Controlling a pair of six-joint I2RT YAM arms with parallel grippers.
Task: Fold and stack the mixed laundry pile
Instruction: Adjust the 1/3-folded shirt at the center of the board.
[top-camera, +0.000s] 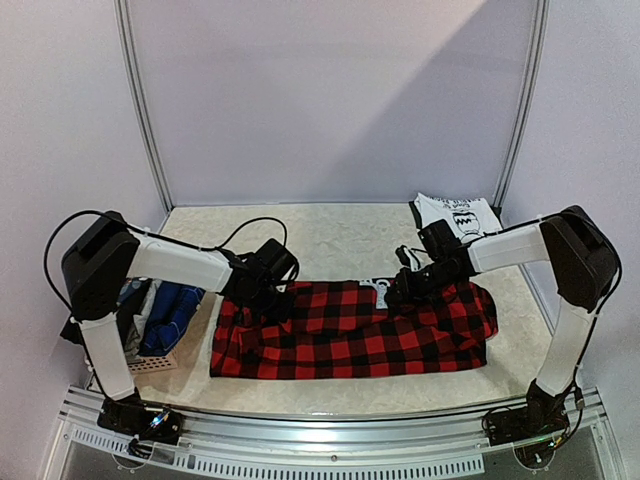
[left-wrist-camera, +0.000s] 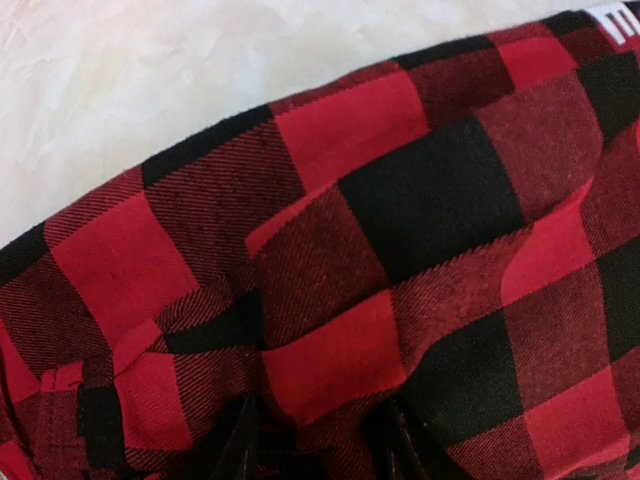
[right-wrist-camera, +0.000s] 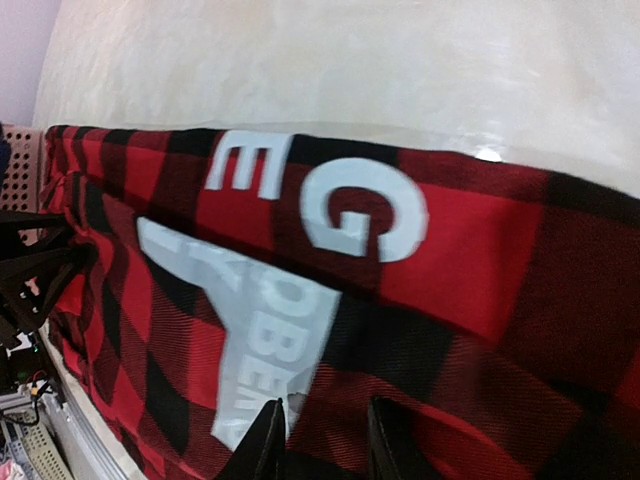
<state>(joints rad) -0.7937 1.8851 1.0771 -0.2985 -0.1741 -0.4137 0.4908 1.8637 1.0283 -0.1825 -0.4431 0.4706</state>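
Observation:
The red-black plaid shirt (top-camera: 350, 335) lies spread across the middle of the table, its white lettering (right-wrist-camera: 345, 205) near the back edge. My left gripper (top-camera: 262, 292) is down on the shirt's back left edge. In the left wrist view a fold of plaid (left-wrist-camera: 330, 350) bulges between its dark fingers (left-wrist-camera: 237, 445), so it is shut on the cloth. My right gripper (top-camera: 405, 290) presses on the back edge right of centre. Its fingertips (right-wrist-camera: 268, 440) pinch plaid beside a white printed patch (right-wrist-camera: 250, 340). A white printed T-shirt (top-camera: 458, 215) lies folded at the back right.
A small pinkish woven basket (top-camera: 150, 364) stands at the near left under the left arm, with blue garments (top-camera: 172, 312) in it. Metal frame posts (top-camera: 143, 110) rise at the back corners. Both arm bases stand on the rail along the near table edge (top-camera: 330, 435).

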